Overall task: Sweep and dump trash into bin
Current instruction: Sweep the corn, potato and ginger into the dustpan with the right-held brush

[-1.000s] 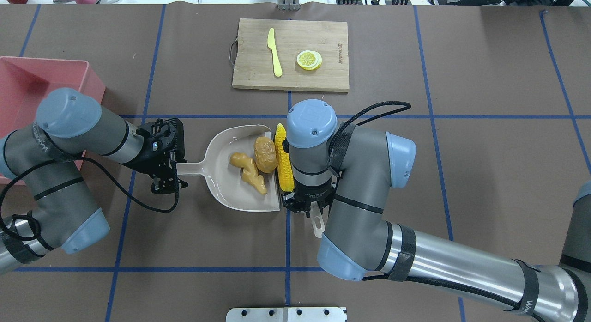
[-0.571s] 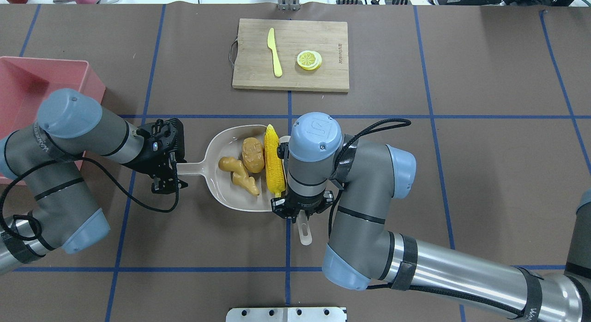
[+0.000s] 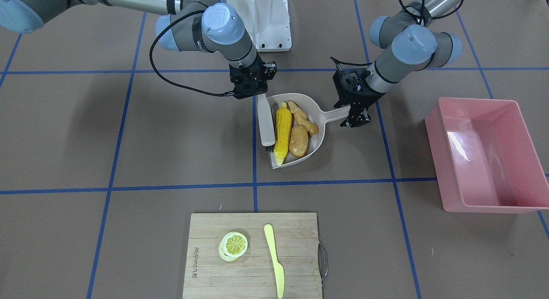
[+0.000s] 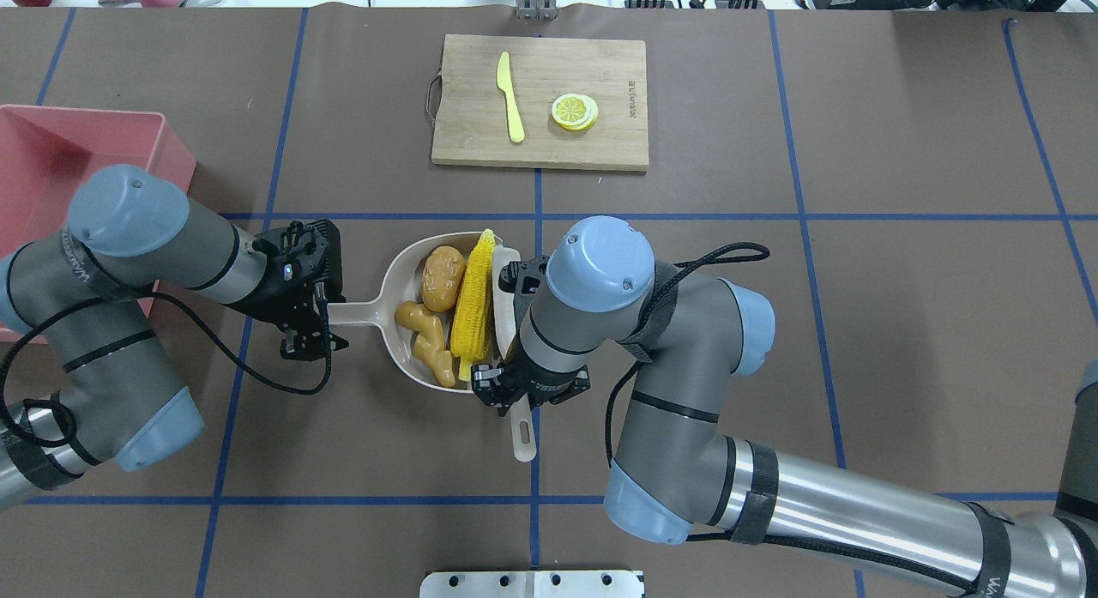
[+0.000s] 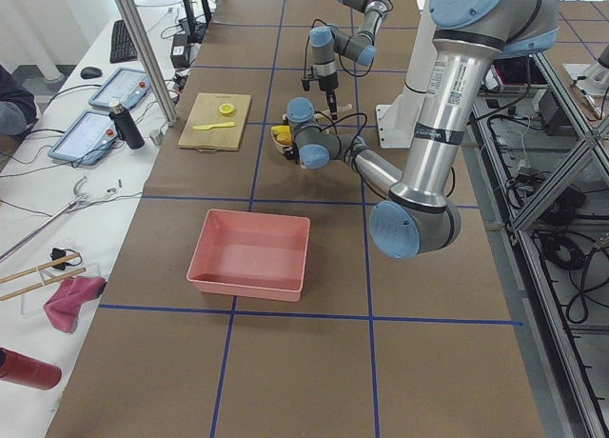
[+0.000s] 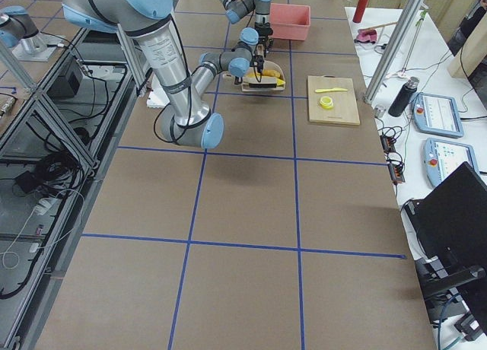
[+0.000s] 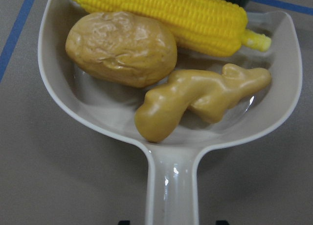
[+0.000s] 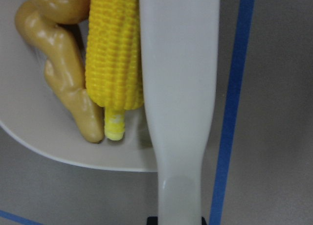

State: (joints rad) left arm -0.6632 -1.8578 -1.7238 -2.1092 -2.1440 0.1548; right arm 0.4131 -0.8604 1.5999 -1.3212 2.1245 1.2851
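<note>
The yellow corn cob, brown potato and tan ginger root all lie inside a beige dustpan. My left gripper is part open around the dustpan's long handle. My right gripper is shut on a white sweeper paddle. The paddle's flat side presses against the corn at the pan's open mouth. The pink bin stands at the table's left edge, partly behind my left arm, and looks empty in the front view.
A wooden cutting board at the far middle carries a pale yellow knife and lemon slices. The brown table cover has blue tape lines. A metal plate sits at the near edge.
My right gripper moved left with the paddle and pushed the corn fully into the dustpan. The potato and ginger slid deeper toward the handle. My left arm held still.
</note>
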